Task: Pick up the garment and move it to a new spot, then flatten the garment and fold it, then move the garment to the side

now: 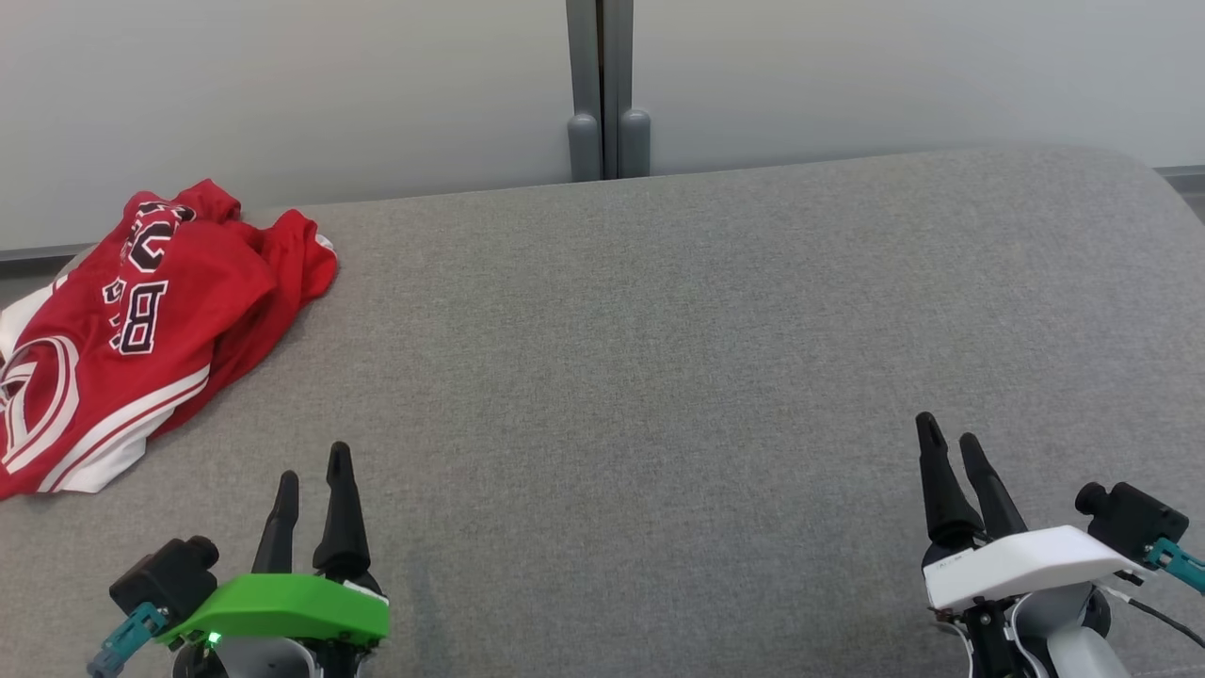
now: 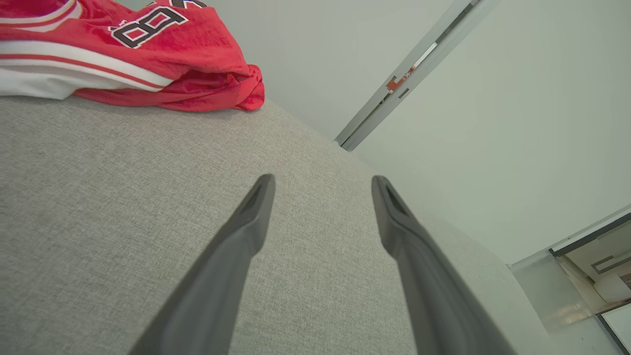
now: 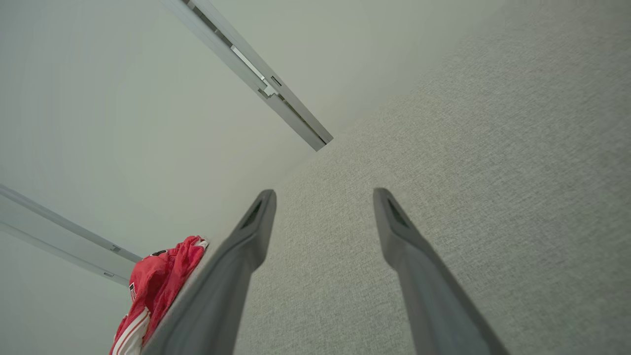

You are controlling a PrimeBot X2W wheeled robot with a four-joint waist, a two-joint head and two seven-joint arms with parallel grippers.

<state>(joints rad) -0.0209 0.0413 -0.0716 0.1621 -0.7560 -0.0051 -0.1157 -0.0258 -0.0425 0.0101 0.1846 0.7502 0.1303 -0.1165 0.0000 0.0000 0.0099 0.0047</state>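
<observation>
A crumpled red garment [image 1: 141, 330] with white stripes and black-and-white lettering lies at the far left of the grey fabric surface [image 1: 659, 377], partly past the head view's left edge. In the left wrist view the garment [image 2: 148, 64] fills the upper left corner, and in the right wrist view the garment [image 3: 153, 286] is small at the lower left. My left gripper [image 1: 313, 471] hovers near the front left, open and empty, a little to the right of and nearer than the garment. My right gripper [image 1: 949, 438] stands open and empty at the front right, far from the garment.
A pale wall with a grey vertical post [image 1: 607, 94] runs behind the surface's far edge. The surface's right end curves down at the corner [image 1: 1148, 188]. A wide stretch of bare grey fabric lies between the grippers.
</observation>
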